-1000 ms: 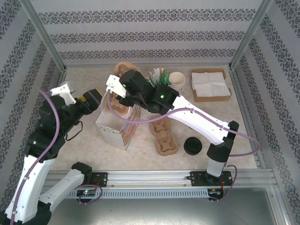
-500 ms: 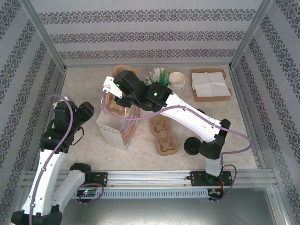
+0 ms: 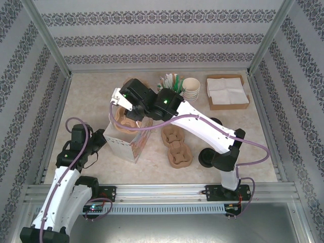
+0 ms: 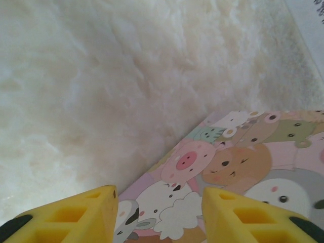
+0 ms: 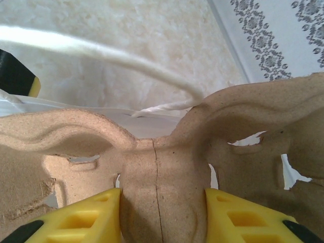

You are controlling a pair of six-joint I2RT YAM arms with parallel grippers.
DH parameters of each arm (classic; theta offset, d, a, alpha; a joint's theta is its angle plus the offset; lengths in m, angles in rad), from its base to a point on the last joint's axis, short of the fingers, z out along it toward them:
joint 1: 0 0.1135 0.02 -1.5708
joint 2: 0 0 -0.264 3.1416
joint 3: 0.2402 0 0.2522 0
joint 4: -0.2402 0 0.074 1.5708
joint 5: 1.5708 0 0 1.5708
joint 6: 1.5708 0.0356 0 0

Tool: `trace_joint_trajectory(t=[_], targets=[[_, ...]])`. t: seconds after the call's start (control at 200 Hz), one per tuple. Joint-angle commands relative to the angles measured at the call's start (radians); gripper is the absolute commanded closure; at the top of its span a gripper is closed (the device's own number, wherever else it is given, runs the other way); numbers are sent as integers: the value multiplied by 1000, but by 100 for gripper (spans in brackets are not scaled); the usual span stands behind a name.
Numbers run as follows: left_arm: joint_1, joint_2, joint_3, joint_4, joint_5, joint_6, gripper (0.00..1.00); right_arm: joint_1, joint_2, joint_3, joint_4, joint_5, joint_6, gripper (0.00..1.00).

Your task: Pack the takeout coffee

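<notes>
Since the earlier frames the left arm [image 3: 59, 174] has been drawn back toward its base. Its jaws have been brought from the bag's far left side to its near left corner. The right arm [image 3: 202, 124] has been pulled in at the elbow, with its jaws kept over the bag [image 3: 120, 144].

The left jaws are held released, with nothing between them. The bag's [image 4: 238, 167] cartoon-animal side is seen just beyond them, and bare table [image 4: 101, 76] lies ahead and to their left.

The right jaws are clenched on the middle ridge of the brown pulp cup carrier [image 5: 162, 152]. The carrier spreads out to both sides of them. The bag's white cord handle [image 5: 101, 55] is seen arching just past its far edge.

From above, the cup carrier [image 3: 124, 119] is held at the bag's open top, directly under the right jaws. Whether it touches the bag's bottom cannot be told.

A stack of spare carriers [image 3: 176, 147] lies on the table [image 3: 91, 96] to the right of those jaws, nearer the arm's base, with a black lid [image 3: 207, 158] beyond it. Paper cups [image 3: 191, 87] and a napkin box [image 3: 227, 92] stand well apart to the jaws' right.
</notes>
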Motion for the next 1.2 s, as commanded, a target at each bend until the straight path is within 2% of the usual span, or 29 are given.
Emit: trace_joint_trajectory(t=[0.0,0.215,0.585,0.784,0.999,1.194], targets=[[6,-25,-45,79,63,-37,52,14,27,34,-55,-31,40,59],[-25,-73,-130,136,125,-95,53,7,35,52,-61,-55,56,59],[-126,-208,-237,165,110,-213,54,-24,38,58,-83,-83,58,59],[-251,-172,-255,220,35,-272,55,-37,42,79,-88,-80,29,59],[-427,-124,-293,305,-94,-364,56,-56,41,110,-113,-90,-20,59],[-455,-99,-285,320,-121,-353,57,-49,40,130,-181,-151,-86,59]])
